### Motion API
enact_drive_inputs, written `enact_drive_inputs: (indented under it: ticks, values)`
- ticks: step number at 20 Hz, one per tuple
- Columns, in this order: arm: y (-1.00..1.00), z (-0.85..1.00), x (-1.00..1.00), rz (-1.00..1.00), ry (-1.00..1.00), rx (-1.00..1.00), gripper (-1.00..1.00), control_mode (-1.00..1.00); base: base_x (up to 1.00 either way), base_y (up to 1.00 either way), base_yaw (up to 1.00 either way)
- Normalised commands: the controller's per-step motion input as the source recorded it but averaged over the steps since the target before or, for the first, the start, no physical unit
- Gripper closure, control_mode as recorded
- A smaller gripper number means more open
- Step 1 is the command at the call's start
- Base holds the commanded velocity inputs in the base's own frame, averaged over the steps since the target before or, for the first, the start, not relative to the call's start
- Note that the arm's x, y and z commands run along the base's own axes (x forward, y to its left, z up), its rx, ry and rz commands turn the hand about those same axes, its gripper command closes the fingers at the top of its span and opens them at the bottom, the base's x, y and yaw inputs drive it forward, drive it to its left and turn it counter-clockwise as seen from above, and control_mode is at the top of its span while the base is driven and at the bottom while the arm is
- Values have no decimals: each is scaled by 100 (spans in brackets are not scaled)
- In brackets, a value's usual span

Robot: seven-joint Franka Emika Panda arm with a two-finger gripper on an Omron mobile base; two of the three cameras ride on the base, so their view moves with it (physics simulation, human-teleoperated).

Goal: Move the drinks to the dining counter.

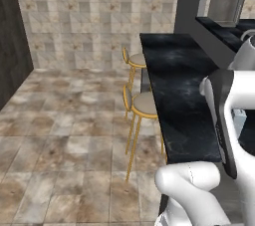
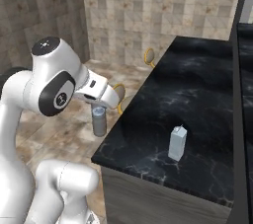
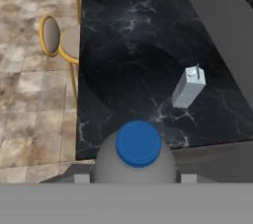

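I have the end effector [image 3: 133, 176] closed on the bottle [image 3: 137, 151], blue cap at the bottom centre of the hand view, hanging off the counter's [image 3: 133, 45] near edge; the carton [image 3: 189, 87] already stands upright on the marble, right of centre. I judge this the carry of the second drink; next I must bring it over the slab and set it down beside the carton, clear of the stools [image 3: 62, 40].

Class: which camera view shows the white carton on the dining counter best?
The hand view: the carton stands unobstructed on the dining counter, gable top visible. The right base view shows it smaller, near the counter's front. In the left base view the arm covers part of it.
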Motion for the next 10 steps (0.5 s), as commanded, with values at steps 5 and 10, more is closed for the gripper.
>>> enact_drive_inputs:
  ticks: [5,10]
  values:
    - [-26,-30,46,0,2,0,100,-100,0,0,0]
    - [-21,-29,41,1,1,0,100,-100,0,0,0]
